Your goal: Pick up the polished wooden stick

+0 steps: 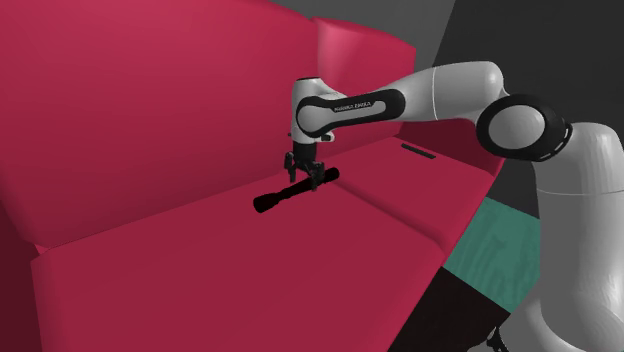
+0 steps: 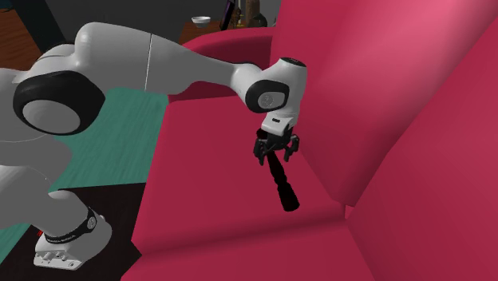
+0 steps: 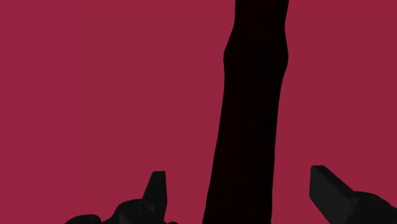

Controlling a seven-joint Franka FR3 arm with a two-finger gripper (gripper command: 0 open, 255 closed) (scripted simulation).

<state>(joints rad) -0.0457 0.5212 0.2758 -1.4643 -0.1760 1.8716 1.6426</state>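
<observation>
One outstretched arm [image 1: 440, 92] (jaws astride stick [image 1: 294, 191])

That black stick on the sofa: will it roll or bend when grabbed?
The black stick looks rounded, so a nudge might roll it on the red sofa seat. It lies straight, so probably stiff. Slim between the open fingers, it seems light.
</observation>
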